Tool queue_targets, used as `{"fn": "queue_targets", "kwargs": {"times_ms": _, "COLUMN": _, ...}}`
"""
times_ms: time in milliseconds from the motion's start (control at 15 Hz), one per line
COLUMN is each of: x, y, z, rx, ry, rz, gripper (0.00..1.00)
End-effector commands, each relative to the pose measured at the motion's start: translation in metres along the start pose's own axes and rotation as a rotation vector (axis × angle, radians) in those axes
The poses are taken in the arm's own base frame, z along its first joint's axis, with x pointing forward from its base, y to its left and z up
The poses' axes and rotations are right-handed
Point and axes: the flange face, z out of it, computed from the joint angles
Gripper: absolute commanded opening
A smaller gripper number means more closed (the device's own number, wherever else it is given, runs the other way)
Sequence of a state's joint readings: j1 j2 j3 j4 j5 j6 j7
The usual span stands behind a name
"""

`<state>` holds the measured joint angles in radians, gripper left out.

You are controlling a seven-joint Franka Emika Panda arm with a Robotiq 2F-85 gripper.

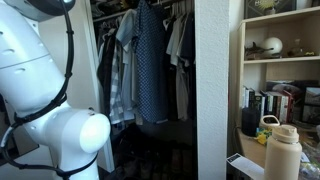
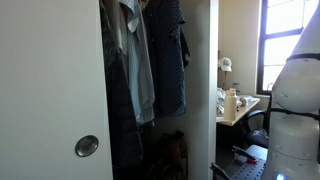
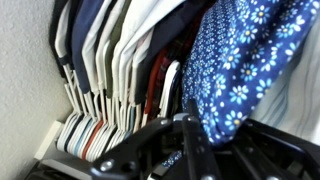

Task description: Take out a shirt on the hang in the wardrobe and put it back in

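The shirt [image 1: 150, 70], dark blue with a fine pattern, hangs full length on the rail in the middle of the wardrobe [image 1: 215, 90]. It shows in both exterior views, darker in one [image 2: 170, 60]. In the wrist view its blue cloth with small white flowers [image 3: 240, 60] fills the upper right. My gripper [image 3: 190, 140] comes in from the bottom of that view with its dark fingers pressed together. A scrap of the same cloth shows between and below them. In the exterior views the gripper is above the frame, out of sight.
Several other shirts on pale hangers [image 3: 110, 60] pack the rail beside a white wall [image 3: 25, 80]. The sliding door with a round pull [image 2: 87, 146] stands alongside. A bookshelf [image 1: 280, 60], a beige bottle [image 1: 282, 150] and a desk [image 2: 240, 105] are nearby.
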<state>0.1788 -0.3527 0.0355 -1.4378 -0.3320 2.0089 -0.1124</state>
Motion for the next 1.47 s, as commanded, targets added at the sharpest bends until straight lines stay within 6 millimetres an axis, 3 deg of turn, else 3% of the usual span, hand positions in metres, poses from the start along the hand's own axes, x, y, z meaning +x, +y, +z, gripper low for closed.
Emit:
{"fn": "queue_targets", "kwargs": {"times_ms": 0, "x": 0.0, "y": 0.001, "z": 0.001, "rx": 0.0, "ry": -0.003, "rz": 0.001, "gripper": 0.05}}
{"fn": "queue_targets", "kwargs": {"times_ms": 467, "x": 0.001, "y": -0.01, "z": 0.007, "rx": -0.003, "ry": -0.005, "rz": -0.007, "gripper": 0.01}}
{"fn": "queue_targets", "kwargs": {"times_ms": 733, "x": -0.002, "y": -0.036, "z": -0.01, "rx": -0.022, "ry": 0.016, "rz": -0.031, "gripper": 0.01}}
{"fn": "queue_targets", "kwargs": {"times_ms": 1133, "x": -0.02, "y": -0.08, "z": -0.068, "rx": -0.077, "ry": 0.071, "rz": -0.025, "gripper": 0.01}}
{"fn": "queue_targets", "kwargs": {"times_ms": 1400, "x": -0.045, "y": -0.108, "z": -0.112, "rx": -0.107, "ry": 0.085, "rz": -0.003, "gripper": 0.01}}
